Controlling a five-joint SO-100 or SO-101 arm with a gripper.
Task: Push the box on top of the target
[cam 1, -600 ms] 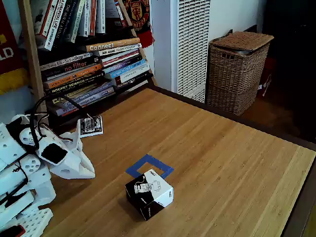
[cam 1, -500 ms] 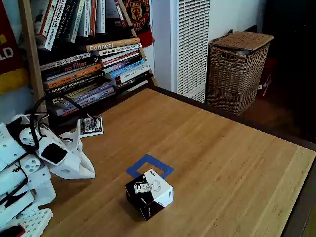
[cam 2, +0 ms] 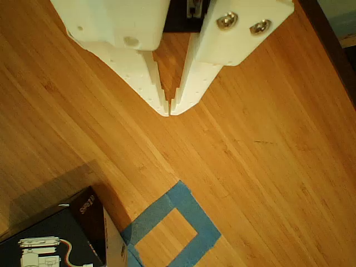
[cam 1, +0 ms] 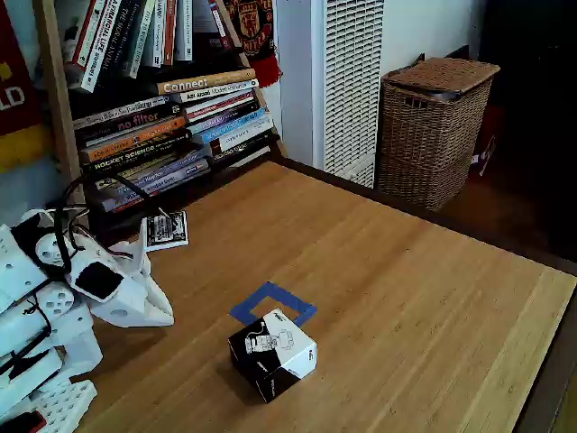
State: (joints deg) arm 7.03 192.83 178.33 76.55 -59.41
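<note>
The gripper [cam 2: 169, 111] keeps its fingers closed, tips touching, holding nothing – we see no change since a moment ago. The box [cam 1: 271, 353] stays beside the target [cam 1: 273, 304], overlapping its near edge, so pushing is not begun

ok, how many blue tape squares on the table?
1. The target lies mid-table in the fixed view, directly behind the box, which overlaps its near edge. In the other view it lies below the shut claw.
</note>
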